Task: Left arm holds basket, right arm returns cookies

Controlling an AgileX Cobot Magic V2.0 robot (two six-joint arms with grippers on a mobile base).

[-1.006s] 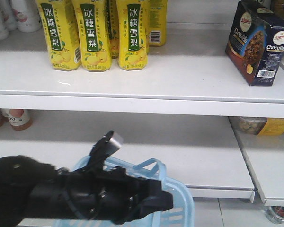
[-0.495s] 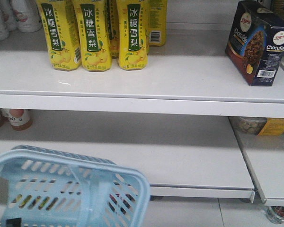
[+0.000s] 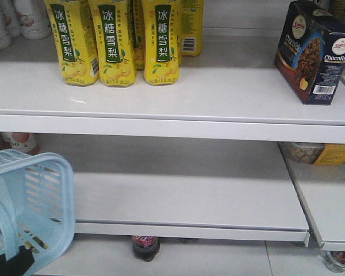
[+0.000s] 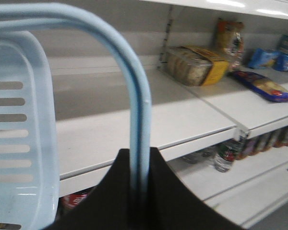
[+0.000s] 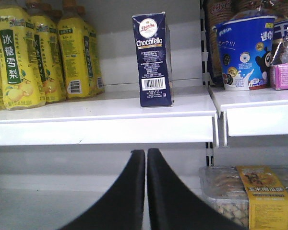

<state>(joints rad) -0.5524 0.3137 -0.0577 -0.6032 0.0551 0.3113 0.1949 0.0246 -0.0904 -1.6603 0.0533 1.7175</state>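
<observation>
The light blue basket [image 3: 29,207] hangs at the lower left of the front view, before the lower shelf. In the left wrist view my left gripper [image 4: 139,152] is shut on the basket's handle [image 4: 134,91], with the slotted wall [image 4: 19,134] to its left. A dark sliver of the left arm [image 3: 8,265] shows at the bottom left corner. The navy cookies box [image 3: 319,52] stands upright on the upper shelf at the right. My right gripper [image 5: 146,153] is shut on nothing, below the shelf edge and the cookies [image 5: 152,60].
Yellow drink bottles [image 3: 112,40] stand on the upper shelf [image 3: 172,109] at the left. A clear snack tub [image 5: 249,196] lies on the lower shelf at the right. A blue cup [image 5: 245,52] and a pink box [image 5: 284,75] sit right of the cookies. A dark bottle [image 3: 145,247] stands under the lower shelf.
The basket has swung from the bottom centre to the far left, and the left arm has moved almost out of the front view. The cookies box has stayed put.
</observation>
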